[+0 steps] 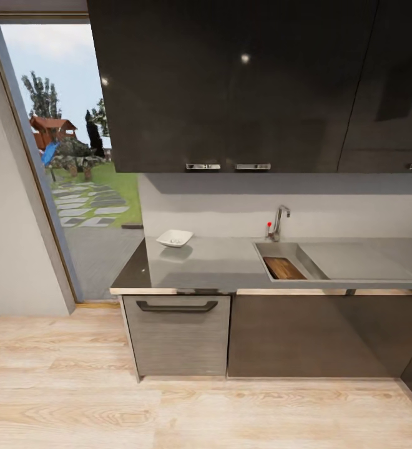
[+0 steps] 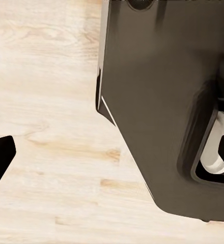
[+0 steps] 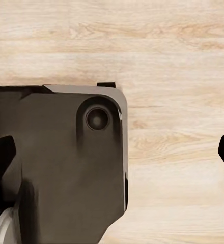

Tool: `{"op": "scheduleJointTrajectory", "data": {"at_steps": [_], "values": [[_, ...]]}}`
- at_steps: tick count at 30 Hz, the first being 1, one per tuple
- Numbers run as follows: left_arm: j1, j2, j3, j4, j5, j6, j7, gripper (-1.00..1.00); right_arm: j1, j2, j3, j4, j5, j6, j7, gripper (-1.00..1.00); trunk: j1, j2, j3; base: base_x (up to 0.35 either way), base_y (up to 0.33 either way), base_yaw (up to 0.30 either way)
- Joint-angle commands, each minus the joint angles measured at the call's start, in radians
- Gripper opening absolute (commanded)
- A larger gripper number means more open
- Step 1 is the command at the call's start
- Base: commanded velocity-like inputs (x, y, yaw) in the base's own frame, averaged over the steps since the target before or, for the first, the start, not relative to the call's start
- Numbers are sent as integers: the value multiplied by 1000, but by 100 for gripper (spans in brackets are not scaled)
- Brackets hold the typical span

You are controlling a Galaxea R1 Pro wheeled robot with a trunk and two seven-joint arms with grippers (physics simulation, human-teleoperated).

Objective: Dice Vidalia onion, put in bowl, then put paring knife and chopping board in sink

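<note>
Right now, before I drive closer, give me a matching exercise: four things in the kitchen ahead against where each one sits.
Things:
1. bowl
2. chopping board
3. tap
4. drainboard

Places:
A. behind the sink basin, at the wall
B. on the countertop, left of the sink
C. right of the basin
D. inside the basin

Pairs: 1-B, 2-D, 3-A, 4-C

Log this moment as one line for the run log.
stage: facing kitchen counter | board: in sink | bowl: on countertop | grippers: over wood floor
</note>
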Motion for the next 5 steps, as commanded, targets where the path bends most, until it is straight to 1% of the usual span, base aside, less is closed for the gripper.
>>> {"op": "scheduleJointTrajectory", "data": {"at_steps": [1, 5], "values": [[2, 0, 0, -4, 10, 5, 1, 100, 0, 0, -8, 1, 5, -3, 5, 100, 0, 0, 0, 0, 0, 0], [2, 0, 0, -4, 11, 5, 1, 100, 0, 0, -8, 0, 5, -3, 5, 100, 0, 0, 0, 0, 0, 0]]}}
